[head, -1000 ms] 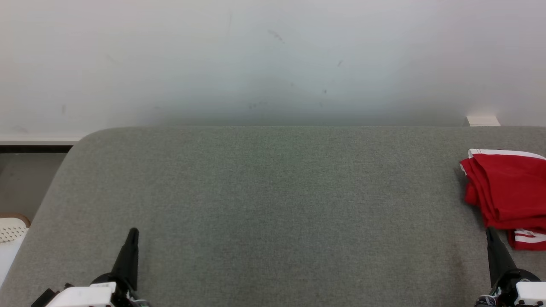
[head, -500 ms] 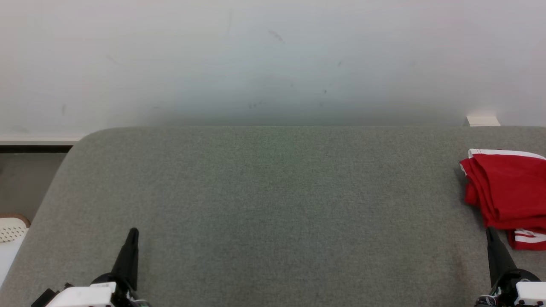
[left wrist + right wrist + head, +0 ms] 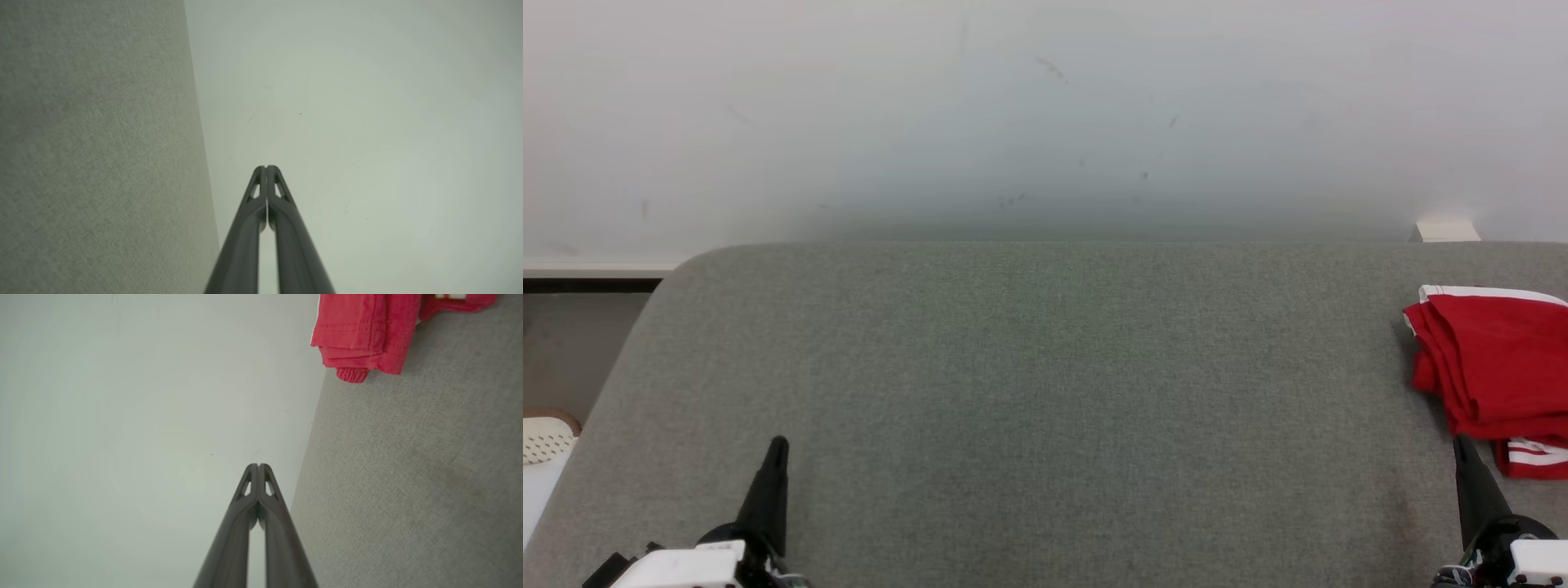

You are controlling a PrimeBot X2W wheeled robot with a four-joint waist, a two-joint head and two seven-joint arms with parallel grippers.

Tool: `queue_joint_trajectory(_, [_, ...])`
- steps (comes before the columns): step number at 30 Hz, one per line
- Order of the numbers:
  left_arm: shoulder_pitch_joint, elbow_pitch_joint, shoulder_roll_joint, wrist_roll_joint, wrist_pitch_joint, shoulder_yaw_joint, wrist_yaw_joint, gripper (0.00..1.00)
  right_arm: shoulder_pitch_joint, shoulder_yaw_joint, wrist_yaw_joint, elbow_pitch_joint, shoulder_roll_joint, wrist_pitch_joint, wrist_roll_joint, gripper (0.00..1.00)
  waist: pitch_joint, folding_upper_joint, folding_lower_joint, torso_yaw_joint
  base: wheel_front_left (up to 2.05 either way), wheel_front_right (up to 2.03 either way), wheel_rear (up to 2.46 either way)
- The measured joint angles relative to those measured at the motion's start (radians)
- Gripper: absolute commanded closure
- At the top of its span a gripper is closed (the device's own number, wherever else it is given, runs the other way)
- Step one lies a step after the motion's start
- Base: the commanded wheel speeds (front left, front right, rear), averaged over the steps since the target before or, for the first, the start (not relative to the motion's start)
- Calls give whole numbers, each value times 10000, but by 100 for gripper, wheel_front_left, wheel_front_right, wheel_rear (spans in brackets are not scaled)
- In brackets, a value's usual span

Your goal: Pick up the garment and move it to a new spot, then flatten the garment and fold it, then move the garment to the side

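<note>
A red garment (image 3: pixel 1494 367) with white stripes lies folded at the far right of the grey fabric surface (image 3: pixel 1045 392), cut off by the head view's edge. Its folded red edge (image 3: pixel 359 335) also shows at the top of the right wrist view. My right gripper (image 3: pixel 1460 445) is shut at the lower right, its tips just below the garment and apart from it; its fingertips (image 3: pixel 258 466) press together on nothing. My left gripper (image 3: pixel 778 445) rests shut at the lower left, far from the garment, tips (image 3: pixel 266 167) closed and empty.
A pale wall (image 3: pixel 1045 114) rises behind the surface's far edge. A small white block (image 3: pixel 1447 231) sits at the back right. Off the left edge are a dark gap of floor (image 3: pixel 572 343) and a white perforated object (image 3: pixel 543 437).
</note>
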Motion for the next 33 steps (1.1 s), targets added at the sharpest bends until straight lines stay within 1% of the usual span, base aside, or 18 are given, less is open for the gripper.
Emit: queue_joint_trajectory(33, [-1,0,0,0,0,0,0,100,0,0,0,0,2,0,0,100,0,0,0,0,0,0,0])
